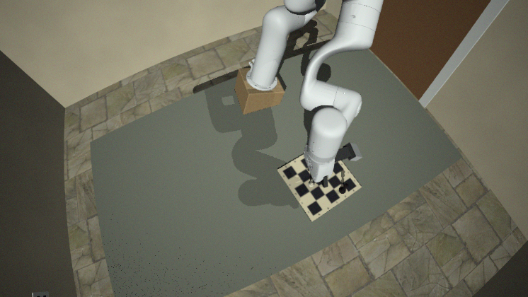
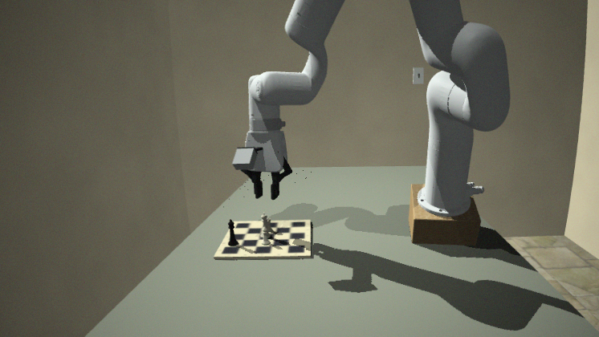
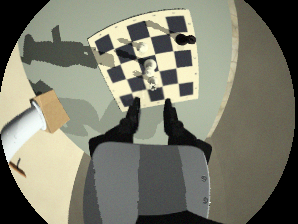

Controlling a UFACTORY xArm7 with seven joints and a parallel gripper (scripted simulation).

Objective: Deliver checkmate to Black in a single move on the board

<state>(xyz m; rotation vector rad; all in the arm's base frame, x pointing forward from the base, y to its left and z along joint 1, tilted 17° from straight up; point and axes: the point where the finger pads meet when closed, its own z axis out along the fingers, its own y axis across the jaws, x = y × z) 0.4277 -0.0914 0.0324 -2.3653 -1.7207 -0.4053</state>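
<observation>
Top view: chessboard (image 1: 314, 218) lies on the grey bench (image 1: 165, 184), at about 4 o'clock from the arm's wooden base block (image 1: 250, 101). White arm (image 1: 327, 132) reaches over the board's middle and hides several squares. Gripper (image 1: 318, 182) points down, dark fingers (image 1: 325, 181) over the central squares. One black piece (image 1: 342, 190) stands near the board's 3 o'clock edge. A pale piece (image 1: 311, 182) shows just at the gripper's 9 o'clock side.

Exterior view: gripper (image 2: 266, 191) hangs well above the board (image 2: 301, 251), touching no piece. Fingers (image 2: 258, 188) partly drawn in, a narrow gap between them, nothing pinched. Black piece (image 2: 231, 233) upright near the board's 9 o'clock edge. Three white pieces (image 2: 265, 229) upright close together near the middle; which is which I cannot tell. Base block (image 2: 444, 228) at 3 o'clock from the board.

Wrist view: both fingers frame the board's (image 3: 113, 100) near edge, gap between them bare. White pieces (image 3: 150, 71) sit at 12 o'clock from the fingers, the black piece (image 3: 185, 39) near the far corner at 1 o'clock.
</observation>
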